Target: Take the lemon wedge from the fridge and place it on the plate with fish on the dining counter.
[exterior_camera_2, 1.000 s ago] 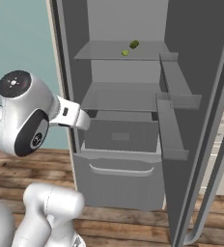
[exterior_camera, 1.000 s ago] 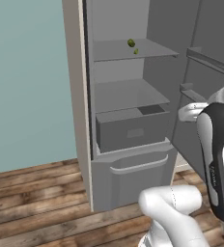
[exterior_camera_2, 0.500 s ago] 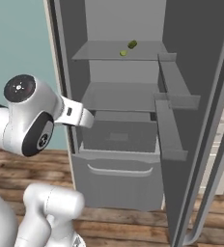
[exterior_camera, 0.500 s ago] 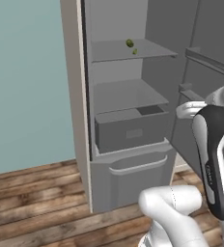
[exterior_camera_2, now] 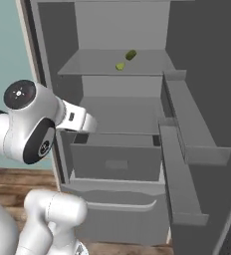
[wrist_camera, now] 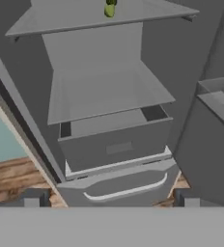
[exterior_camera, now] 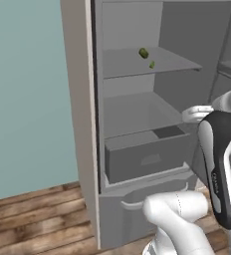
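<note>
The fridge (exterior_camera: 80, 109) stands open in front of me. On its upper shelf (exterior_camera_2: 112, 67) lies the lemon wedge (exterior_camera: 152, 64) (exterior_camera_2: 120, 65), small and yellow-green, just in front of a darker olive-green item (exterior_camera: 143, 52) (exterior_camera_2: 131, 54). In the hand view the lemon wedge (wrist_camera: 109, 9) sits at the very top, far above my gripper (wrist_camera: 109, 198). The gripper is open, its fingertips (wrist_camera: 32, 198) wide apart and nothing between them, higher than the lower drawers. The plate, the fish and the dining counter are out of view.
A grey drawer (exterior_camera_2: 115, 159) is pulled partly out below the bare middle shelf (wrist_camera: 104, 91). The open door with its shelves (exterior_camera_2: 187, 119) stands on the right. A teal wall (exterior_camera: 28, 99) and wooden floor (exterior_camera: 33, 224) lie to the left.
The whole picture has grown and shifted: the base has come closer to the fridge. The arm's upper link has swung slightly forward. The gripper stays open.
</note>
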